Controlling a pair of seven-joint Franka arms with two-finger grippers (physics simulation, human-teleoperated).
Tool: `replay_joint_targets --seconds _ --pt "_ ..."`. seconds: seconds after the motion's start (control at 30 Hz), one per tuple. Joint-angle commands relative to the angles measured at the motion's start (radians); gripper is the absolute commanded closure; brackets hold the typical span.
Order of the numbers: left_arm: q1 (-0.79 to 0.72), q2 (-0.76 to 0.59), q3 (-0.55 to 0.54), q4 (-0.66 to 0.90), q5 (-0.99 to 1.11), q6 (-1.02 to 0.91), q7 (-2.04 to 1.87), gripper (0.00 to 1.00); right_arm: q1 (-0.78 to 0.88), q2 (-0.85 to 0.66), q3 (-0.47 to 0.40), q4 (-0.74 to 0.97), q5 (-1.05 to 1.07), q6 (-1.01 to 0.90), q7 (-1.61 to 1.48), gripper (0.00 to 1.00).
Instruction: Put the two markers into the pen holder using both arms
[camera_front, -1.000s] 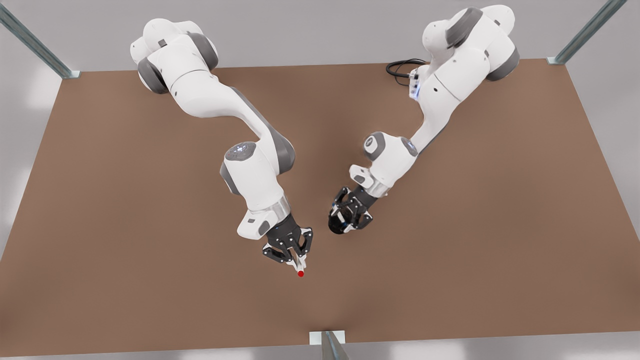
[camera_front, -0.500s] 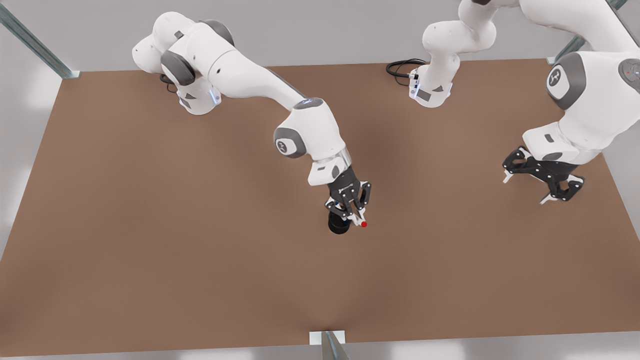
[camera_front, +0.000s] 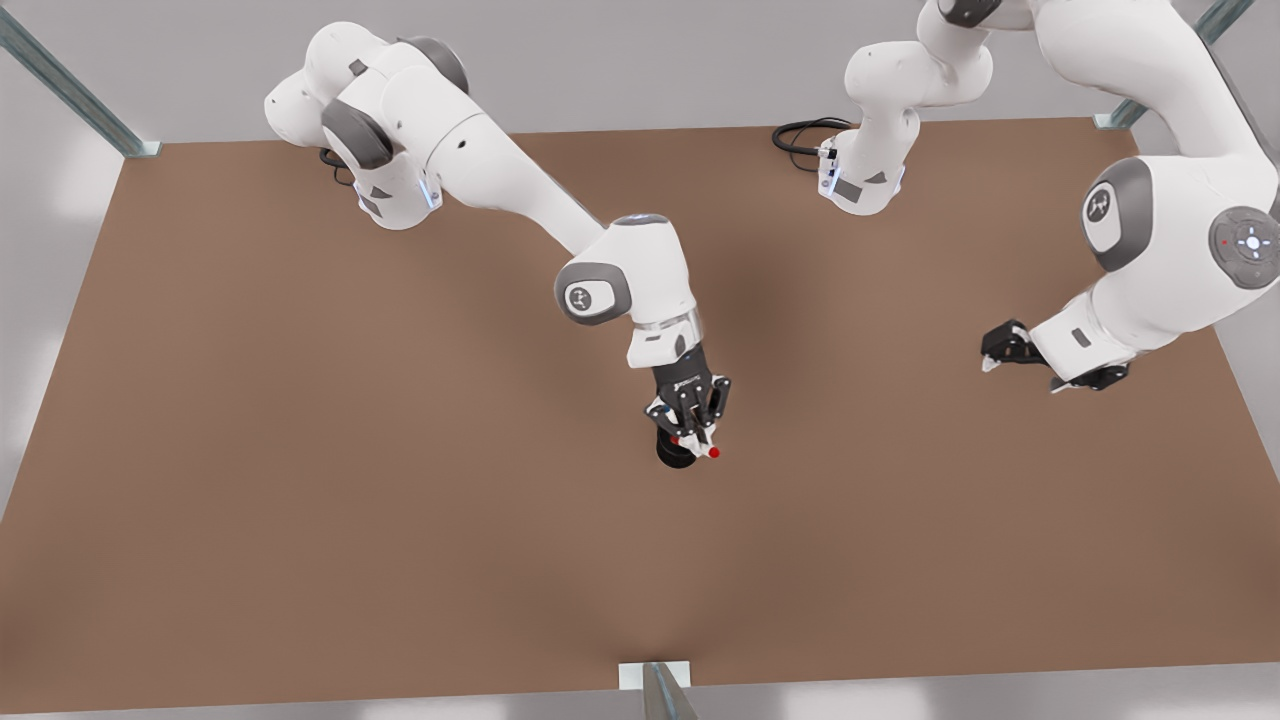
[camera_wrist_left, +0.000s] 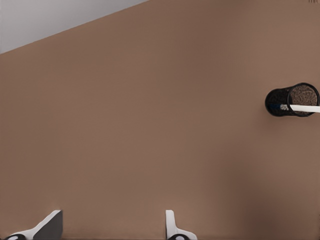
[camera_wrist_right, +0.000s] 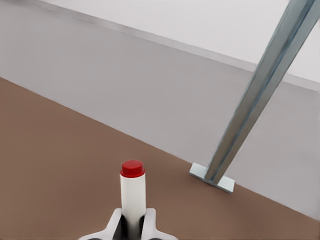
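Right gripper (camera_front: 694, 440) at centre of brown tabletop (camera_front: 300, 450), directly over black pen holder (camera_front: 676, 452); fingers (camera_wrist_right: 116, 226) clenched on red-capped marker (camera_wrist_right: 132, 192), held upright. Left gripper (camera_front: 1030, 372) raised near the front view's right edge, well apart; fingers (camera_wrist_left: 47, 225) spread, grasping nothing. White barrel of another marker (camera_wrist_left: 302, 108) resting inside pen holder.

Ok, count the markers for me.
2. The red-capped marker in the right hand over the pen holder; other marker apparently stands inside it; the left hand waits open.
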Motion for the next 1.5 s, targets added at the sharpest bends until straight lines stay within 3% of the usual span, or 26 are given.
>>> replay_joint_targets --seconds 0.0,0.47,0.57,1.47 --pt "0.000 0.008 0.000 0.000 0.001 -0.011 -0.266 0.00 -0.002 -0.001 0.000 -0.009 -0.065 -0.008 0.280 0.79" --pt "0.022 0.043 0.020 0.000 0.001 -0.018 -0.262 0.00 0.006 0.011 0.000 -0.046 -0.165 0.006 0.438 0.79" --pt "0.031 0.043 0.020 0.000 0.002 -0.021 -0.262 0.00 0.008 0.026 0.000 -0.074 -0.283 0.004 0.542 0.79" --pt "0.054 0.079 0.020 0.000 -0.001 -0.012 -0.260 0.00 0.032 0.083 -0.009 0.004 -0.314 -0.002 0.594 0.79"
